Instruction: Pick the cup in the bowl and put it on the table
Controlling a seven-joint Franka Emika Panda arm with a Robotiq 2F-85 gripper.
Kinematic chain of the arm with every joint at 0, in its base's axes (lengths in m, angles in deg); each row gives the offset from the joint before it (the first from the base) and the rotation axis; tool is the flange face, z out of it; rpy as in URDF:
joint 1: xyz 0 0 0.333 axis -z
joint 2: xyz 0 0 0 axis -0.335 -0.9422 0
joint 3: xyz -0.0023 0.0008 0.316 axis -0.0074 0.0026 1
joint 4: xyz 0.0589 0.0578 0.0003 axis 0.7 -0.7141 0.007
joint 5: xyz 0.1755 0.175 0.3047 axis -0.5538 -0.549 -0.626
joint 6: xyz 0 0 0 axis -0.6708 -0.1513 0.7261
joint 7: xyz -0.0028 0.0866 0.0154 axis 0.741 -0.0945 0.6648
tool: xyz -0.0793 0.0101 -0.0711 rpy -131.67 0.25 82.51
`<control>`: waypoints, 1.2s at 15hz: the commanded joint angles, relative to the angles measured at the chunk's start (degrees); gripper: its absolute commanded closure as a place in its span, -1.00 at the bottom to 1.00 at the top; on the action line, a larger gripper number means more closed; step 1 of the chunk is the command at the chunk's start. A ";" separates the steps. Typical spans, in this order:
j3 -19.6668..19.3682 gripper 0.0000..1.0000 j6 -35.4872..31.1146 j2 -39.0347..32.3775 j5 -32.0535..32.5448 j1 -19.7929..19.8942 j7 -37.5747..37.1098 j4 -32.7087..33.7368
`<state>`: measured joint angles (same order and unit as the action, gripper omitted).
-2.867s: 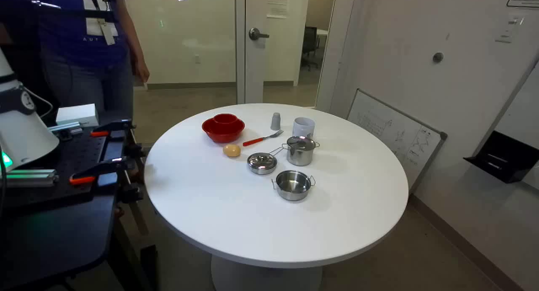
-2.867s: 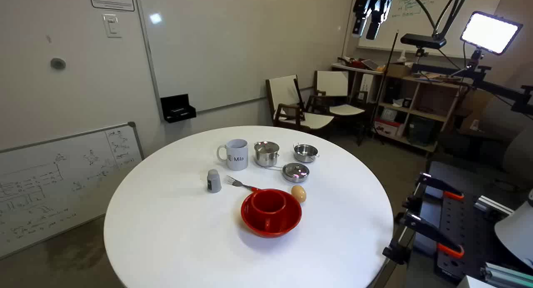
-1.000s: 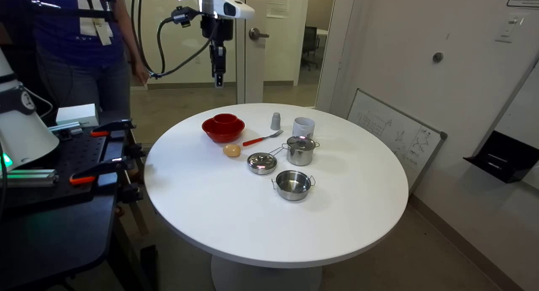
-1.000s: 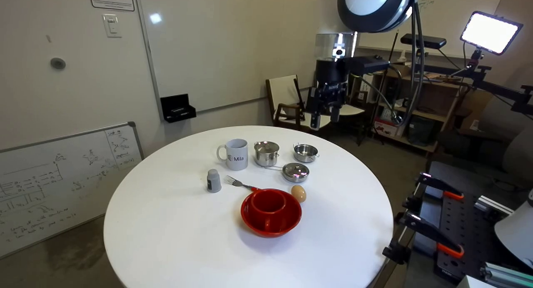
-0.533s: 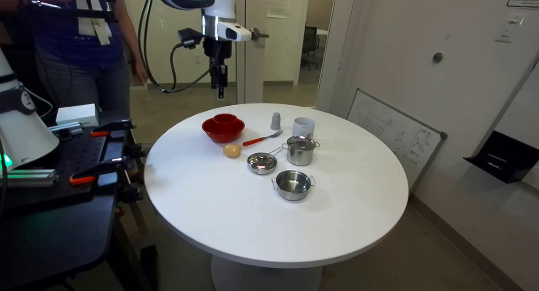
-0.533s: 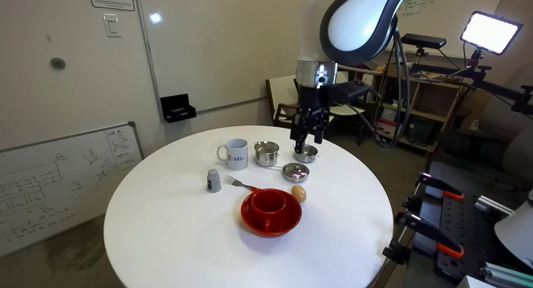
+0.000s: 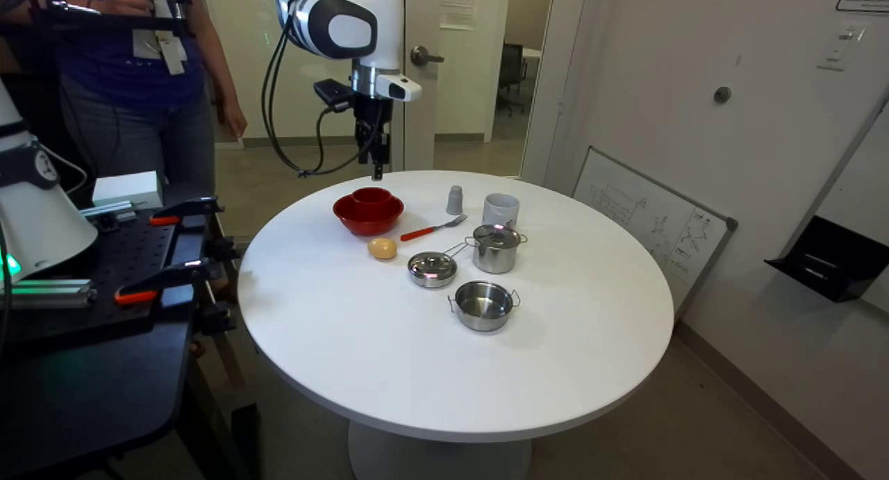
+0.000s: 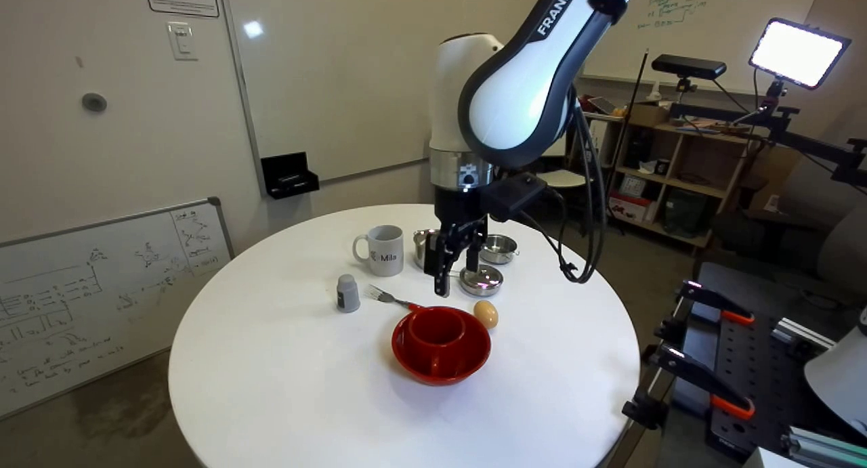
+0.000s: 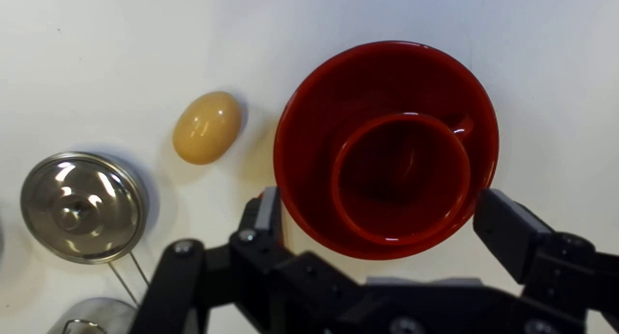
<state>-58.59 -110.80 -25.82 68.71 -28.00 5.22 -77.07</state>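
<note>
Reaching is judged in hand; the gripper [image 9: 378, 201] (spread, empty) must be lowered to the cup [image 9: 401, 179] in the bowl [image 9: 367, 78].

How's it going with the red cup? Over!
Hand open, empty, above table. Cup in bowl, not lifted. Nothing seen covering cup; egg beside bowl.
</note>
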 commanded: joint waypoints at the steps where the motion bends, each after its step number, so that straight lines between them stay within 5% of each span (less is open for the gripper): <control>1: -2.51 -1.00 0.20 -6.80 2.92 -2.92 -1.98 6.35; 12: -6.02 -0.89 0.90 -14.84 4.03 -4.92 -3.43 11.64; 14: -5.81 -0.65 0.84 -15.40 3.57 -4.57 -3.42 11.99; 15: -5.77 -0.29 0.75 -15.58 3.42 -4.49 -3.54 12.04; 18: -5.66 0.17 0.78 -15.92 3.02 -4.26 -3.91 12.22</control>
<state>-63.91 -110.74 -40.60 71.98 -31.97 2.57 -66.43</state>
